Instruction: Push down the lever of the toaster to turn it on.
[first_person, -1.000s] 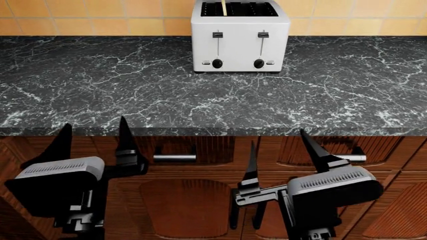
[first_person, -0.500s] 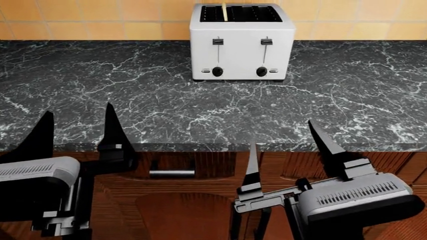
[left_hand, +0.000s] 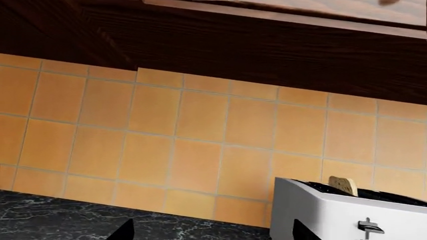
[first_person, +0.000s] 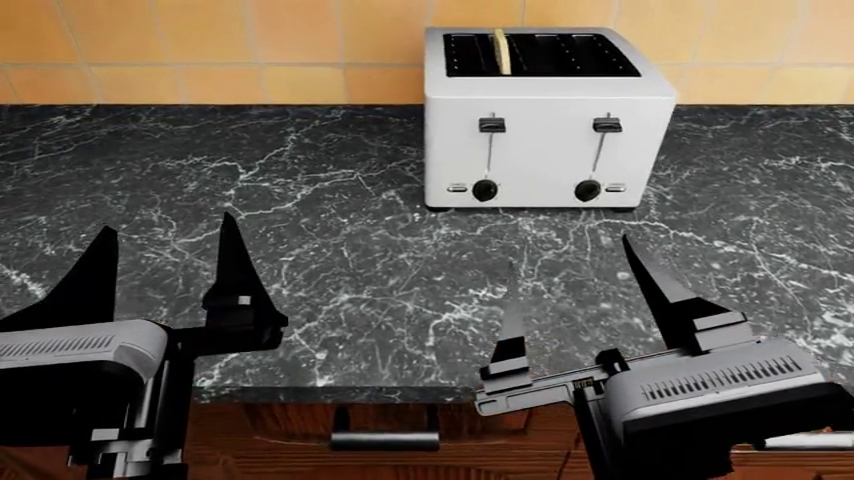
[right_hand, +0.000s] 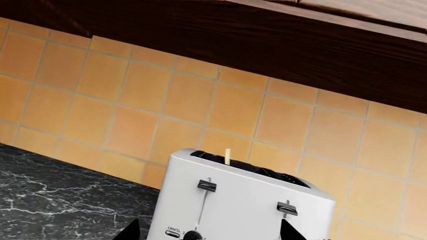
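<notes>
Head view shows the toaster (first_person: 547, 118) standing at the back of the black marble counter (first_person: 334, 260), against the orange tiled wall (first_person: 200, 45), somewhat right of centre. Both of its black slide levers, the left lever (first_person: 491, 125) and the right lever (first_person: 607, 125), sit at the top of their slots, with a round knob (first_person: 485, 189) below each (one thin slice of bread (first_person: 502, 50) stands in a slot near the left end). Near the counter's front edge, the left gripper (first_person: 163, 262) has its two dark fingers spread wide with nothing between them. The right gripper (first_person: 577, 295) is likewise spread wide and holds nothing. Both are well apart from the toaster. Below the counter edge a metal drawer handle (first_person: 384, 440) shows on the wooden cabinet front. From the right wrist view the toaster (right_hand: 247, 200) faces the camera, dark wooden cabinets (right_hand: 267, 45) overhead.
</notes>
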